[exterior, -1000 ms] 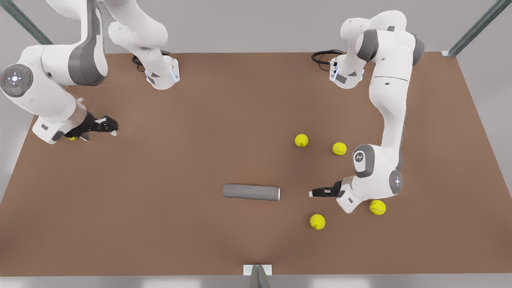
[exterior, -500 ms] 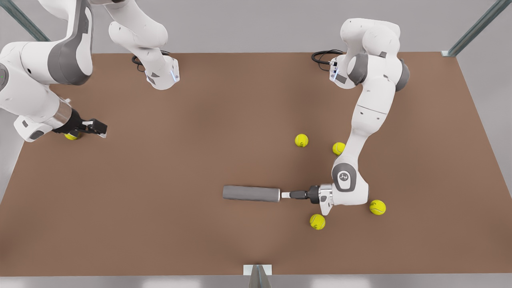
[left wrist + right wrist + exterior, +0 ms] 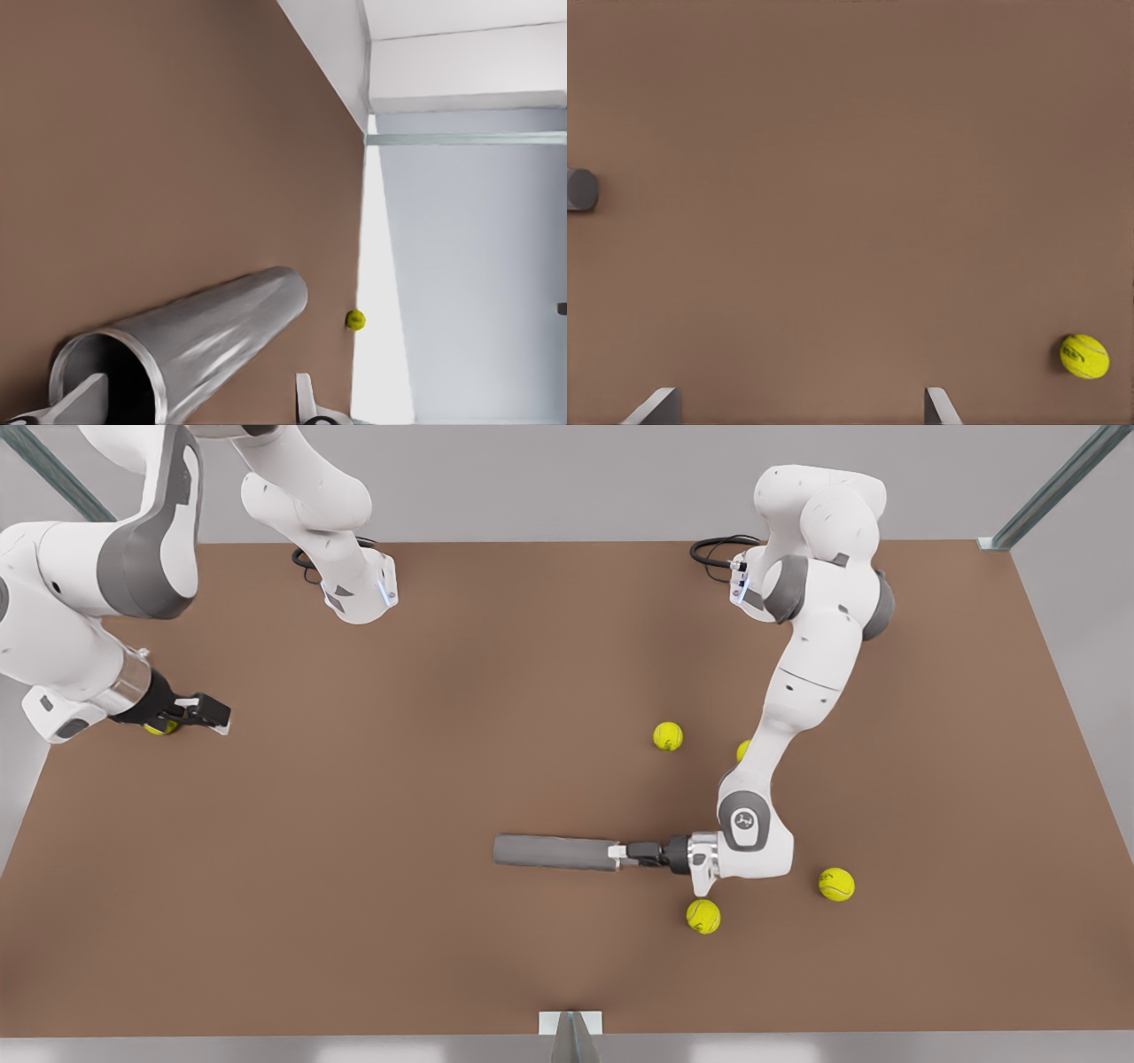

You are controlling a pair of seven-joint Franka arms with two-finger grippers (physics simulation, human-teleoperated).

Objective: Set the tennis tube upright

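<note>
Tennis tube lies flat on the brown counter, a slim grey cylinder with a dull metallic sheen; its open end faces the front view's right, and the left wrist view looks at that lighter rim and the dark hollow inside. Left gripper is at this mouth, jaws wide: in the left wrist view one pale fingertip sits at the mouth and the other stands off beside the wall, but whether either one touches the metal is hard to make out. Right gripper hovers high near the counter's edge at the front view's left, well apart from the tube, jaws wide, partly hiding a yellow ball beneath it. Another fuzzy ball is half hidden behind the left arm's forearm; three more lie in plain sight around that arm.
</note>
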